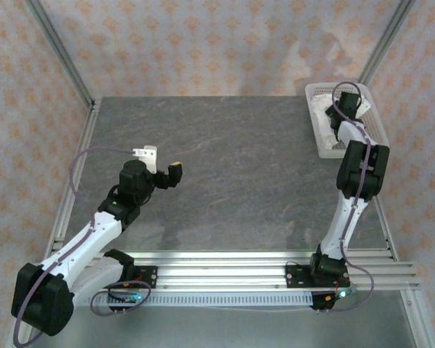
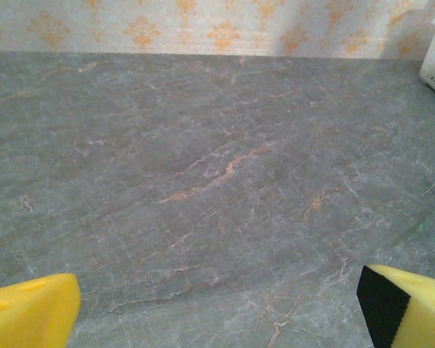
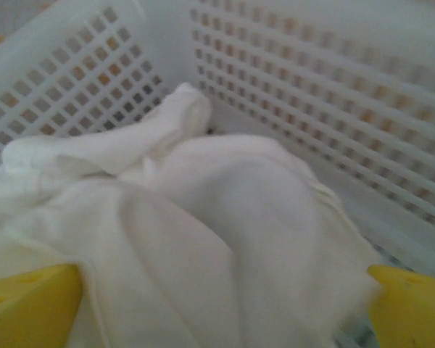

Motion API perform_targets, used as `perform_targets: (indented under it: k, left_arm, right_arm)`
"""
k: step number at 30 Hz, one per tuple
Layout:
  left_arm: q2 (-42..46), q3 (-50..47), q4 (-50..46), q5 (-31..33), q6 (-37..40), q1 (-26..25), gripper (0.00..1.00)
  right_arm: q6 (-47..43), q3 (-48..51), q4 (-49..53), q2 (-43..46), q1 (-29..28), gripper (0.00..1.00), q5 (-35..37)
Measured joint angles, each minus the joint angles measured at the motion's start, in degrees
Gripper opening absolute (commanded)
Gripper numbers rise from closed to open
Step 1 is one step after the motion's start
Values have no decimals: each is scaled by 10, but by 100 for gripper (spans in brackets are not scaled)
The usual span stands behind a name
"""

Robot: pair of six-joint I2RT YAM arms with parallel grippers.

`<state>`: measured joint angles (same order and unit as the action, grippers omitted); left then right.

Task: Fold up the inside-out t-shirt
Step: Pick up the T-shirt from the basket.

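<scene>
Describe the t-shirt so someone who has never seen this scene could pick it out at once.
On the grey marbled table, look to the far right corner, where a white mesh basket stands. The t-shirt is the crumpled white cloth heaped inside it: soft, plain and creased, unlike the rigid perforated walls.

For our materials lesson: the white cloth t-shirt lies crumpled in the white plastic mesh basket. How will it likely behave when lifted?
The white cloth t-shirt lies in soft folds, so it will probably droop floppily, not hold shape. It looks thin, so likely light. Bunched inside the white plastic mesh basket, it may drag on the walls.
</scene>
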<state>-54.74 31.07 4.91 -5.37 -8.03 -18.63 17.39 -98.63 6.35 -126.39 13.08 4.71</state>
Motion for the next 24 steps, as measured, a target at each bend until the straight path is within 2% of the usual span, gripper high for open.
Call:
perform_targets:
  k: [1, 2, 6, 9, 12, 16, 24]
  left_arm:
    - [-2, 0, 0, -1, -1, -1, 100]
    - [-3, 0, 0, -1, -1, -2, 100]
    - [-10, 3, 0, -2, -8, -5, 100]
    - [-19, 9, -2, -2, -12, -5, 100]
    - [-26, 16, -3, -2, -12, -6, 100]
    - [-31, 20, -2, -3, -16, -11, 100]
    - [-36, 20, -2, -9, -31, -12, 100]
  right_arm:
    - [-2, -15, 11, -11, 0, 87, -10]
    - [-1, -19, 19, -17, -2, 75, -24]
    - [17, -19, 35, -20, -2, 17, -102]
    - [40, -1, -5, -17, 1, 0, -151]
    - [70, 82, -117, 11, 0, 0, -175]
    - [73, 177, -295, 31, -28, 0, -153]
    - [-59, 221, -593, 33, -150, 0, -40]
